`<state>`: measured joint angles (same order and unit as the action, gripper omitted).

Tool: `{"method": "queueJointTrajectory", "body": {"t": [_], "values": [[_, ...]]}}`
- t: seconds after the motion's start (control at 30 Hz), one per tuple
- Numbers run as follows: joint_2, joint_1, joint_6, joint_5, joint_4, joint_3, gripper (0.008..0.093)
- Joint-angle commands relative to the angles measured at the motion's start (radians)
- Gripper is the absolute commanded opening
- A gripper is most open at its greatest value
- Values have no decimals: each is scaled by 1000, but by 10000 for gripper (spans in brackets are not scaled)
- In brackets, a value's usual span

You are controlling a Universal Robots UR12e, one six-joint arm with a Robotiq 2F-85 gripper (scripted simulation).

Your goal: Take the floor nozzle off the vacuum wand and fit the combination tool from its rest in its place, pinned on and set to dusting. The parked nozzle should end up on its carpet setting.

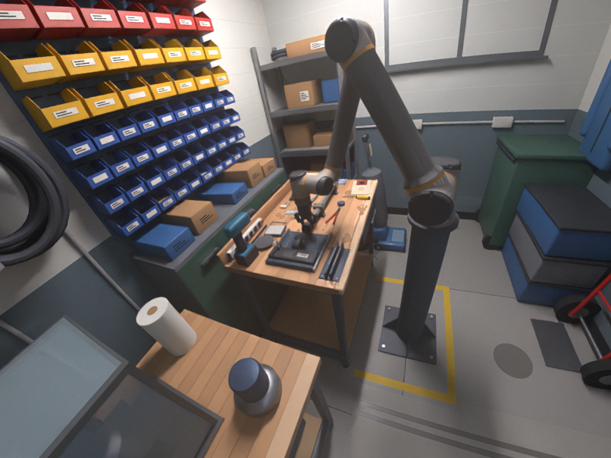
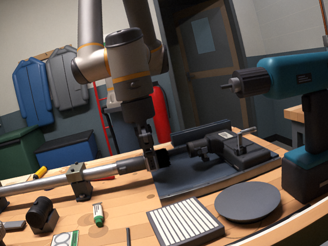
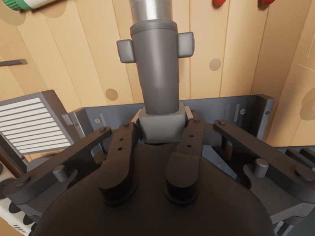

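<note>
The combination tool (image 2: 156, 159) (image 3: 161, 127) sits on the end of the vacuum wand (image 2: 87, 173) (image 3: 156, 66), which lies horizontally on a clamp block (image 2: 78, 180) above the wooden bench. Its dark brush end points toward the floor nozzle (image 2: 227, 148) (image 1: 298, 243), which rests on the dark tray (image 2: 206, 169) a short way off, apart from the wand. Two release tabs (image 3: 185, 44) stick out of the wand's dark collar. My gripper (image 2: 150, 159) (image 3: 161, 132) (image 1: 306, 224) comes down from above and is closed on the combination tool's grey body.
A teal cordless drill (image 2: 294, 111) stands at the tray's near right. A round grey disc (image 2: 247, 201), a striped pad (image 2: 185, 222), a small green-capped tube (image 2: 98, 211) and a black cylinder on a rest (image 2: 40, 214) lie on the bench in front of the wand.
</note>
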<state>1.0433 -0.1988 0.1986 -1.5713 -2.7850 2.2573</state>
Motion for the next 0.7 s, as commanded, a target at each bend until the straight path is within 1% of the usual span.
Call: {"method": "queueJointTrajectory", "body": {"t": [0.0,0.67], "values": [[1,0,0,0,-1,-1,115],[1,0,0,0,-1,-1,515]]}}
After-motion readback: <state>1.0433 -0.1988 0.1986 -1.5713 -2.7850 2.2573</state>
